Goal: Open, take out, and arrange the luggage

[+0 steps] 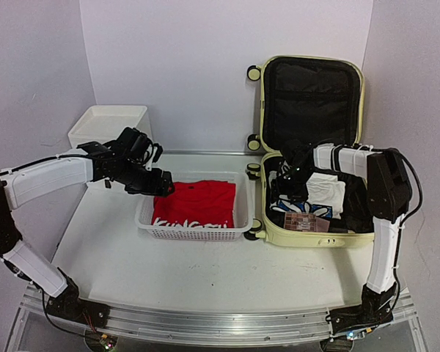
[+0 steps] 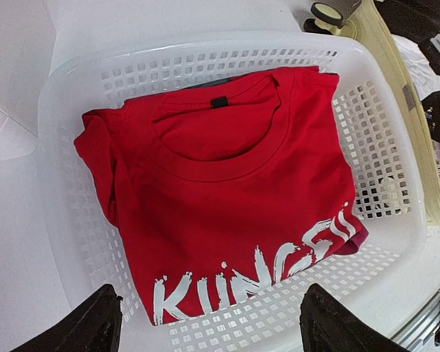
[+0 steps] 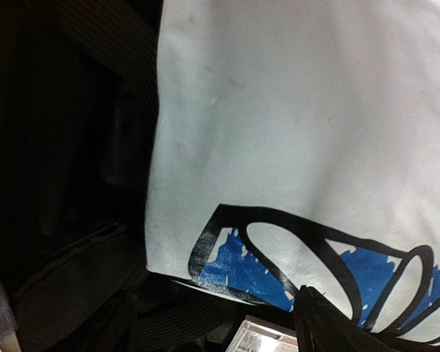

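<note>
Left hand (image 2: 211, 297) gapes empty above red shirt (image 2: 227, 205); right hand (image 1: 284, 178) spread wide over white shirt (image 3: 301, 110) inside luggage (image 1: 352, 239).

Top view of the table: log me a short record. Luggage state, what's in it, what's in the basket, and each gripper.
luggage: pale yellow, lid open and upright, right side of the table
inside: white garment with blue print, plus small items that are hard to identify
basket: white, perforated, left of the luggage, holds a folded red T-shirt
left gripper: open, over the basket, holding nothing
right gripper: open, inside the luggage over the white garment
drawer box: white, back left
</note>
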Tool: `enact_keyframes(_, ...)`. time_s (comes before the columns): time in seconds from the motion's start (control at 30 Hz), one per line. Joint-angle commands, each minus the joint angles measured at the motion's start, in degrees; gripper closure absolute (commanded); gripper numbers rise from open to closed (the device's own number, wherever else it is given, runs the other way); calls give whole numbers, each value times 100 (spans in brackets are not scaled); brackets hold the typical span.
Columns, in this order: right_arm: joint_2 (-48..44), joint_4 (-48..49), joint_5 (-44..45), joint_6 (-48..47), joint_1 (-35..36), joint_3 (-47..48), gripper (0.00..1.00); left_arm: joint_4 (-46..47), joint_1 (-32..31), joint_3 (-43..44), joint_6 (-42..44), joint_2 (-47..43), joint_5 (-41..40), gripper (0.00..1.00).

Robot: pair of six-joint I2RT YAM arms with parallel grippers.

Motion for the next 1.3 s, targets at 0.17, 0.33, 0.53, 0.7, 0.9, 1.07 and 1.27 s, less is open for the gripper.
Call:
enact_keyframes(0.17,363,-487,421,-201,-2,784,23,-222,14,535,152,360,-228,16)
enact_keyframes(0.33,647,-471,283,10,34,1174,33,-289,15,735,280,504,-177,16)
enact_keyframes(0.53,847,-228,432,172,156,1100,29,-412,22,926,491,593,-207,16)
enact_keyframes(0.7,1022,-161,949,53,331,1126,20,-485,20,990,557,647,-210,17)
enact_keyframes(0.9,1048,-181,1910,10,403,953,21,-503,22,1001,513,653,-283,16)
enact_keyframes(1.07,1025,-181,1581,-181,409,927,35,-520,20,1001,498,673,-313,16)
enact_keyframes(1.27,929,-178,760,-300,272,954,71,-541,23,1001,514,713,-329,16)
